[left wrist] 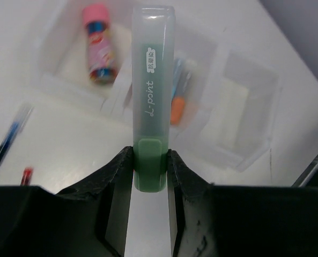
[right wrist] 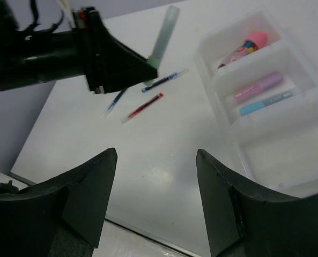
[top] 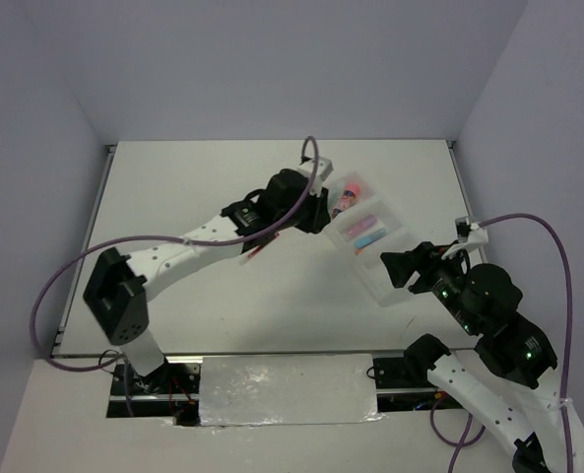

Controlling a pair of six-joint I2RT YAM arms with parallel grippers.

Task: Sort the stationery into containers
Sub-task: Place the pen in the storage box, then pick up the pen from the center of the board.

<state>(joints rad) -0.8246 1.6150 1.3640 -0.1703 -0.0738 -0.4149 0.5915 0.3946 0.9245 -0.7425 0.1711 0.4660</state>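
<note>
My left gripper [left wrist: 149, 156] is shut on the capped end of a green highlighter [left wrist: 152, 80], which points out over the white three-compartment tray [left wrist: 217, 59]. The top view shows this gripper [top: 319, 212] at the tray's [top: 382, 288] left side. A pink cylinder [left wrist: 100, 45] lies in one end compartment, and an orange stick [left wrist: 177, 110] lies in the middle one with purple [right wrist: 258, 87] and blue [right wrist: 266, 101] sticks. Two blue pens [right wrist: 164, 80] [right wrist: 115, 101] and a red pen [right wrist: 142, 107] lie on the table. My right gripper [right wrist: 156, 155] is open and empty, near the tray's close end [top: 398, 268].
The tray's other end compartment [left wrist: 250, 107] holds nothing. The left arm [top: 203, 241] stretches diagonally across the table [top: 193, 187] toward the tray. Grey walls close in the table on the left, back and right.
</note>
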